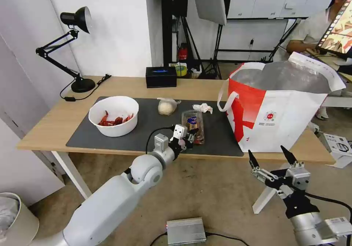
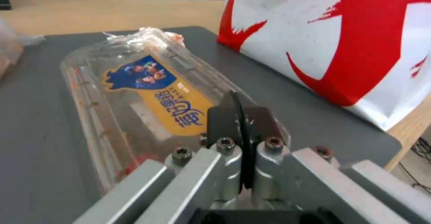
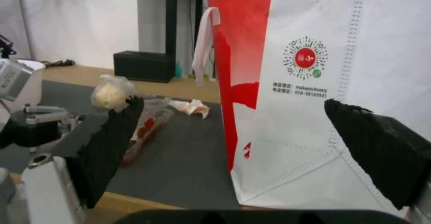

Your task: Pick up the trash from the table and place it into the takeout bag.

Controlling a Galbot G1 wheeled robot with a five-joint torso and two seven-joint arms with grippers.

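- Head view, L to R: white bowl (image 1: 114, 120) w/ red crayfish shells sits on left part of dark grey mat (image 1: 146, 136) on the table (image 1: 47, 125).
- Knotted clear bag (image 1: 167, 106) w/ white food lies further right, toward mat's far edge; crumpled tissue (image 1: 203, 108) just right of it, near the takeout bag's handle.
- Clamshell tray (image 1: 193, 124) lies mid-mat, long axis running near to far, between bowl and takeout bag (image 1: 278, 110).
- Left gripper (image 1: 187, 138) is at tray's near end, just over mat's front edge. Left wrist view: black fingers (image 2: 235, 116) pressed together over tray's near end w/ nothing between them; rest of tray stretches away flat on mat.
- Takeout bag stands upright on mat's right end, mouth open, foil lining showing; apart from tray.
- Right gripper (image 1: 272, 157) hangs in front of table edge & the bag, fingers spread wide, holding nothing. Right wrist view: bag's logo side (image 3: 305, 59) sits between the fingers (image 3: 112, 143).
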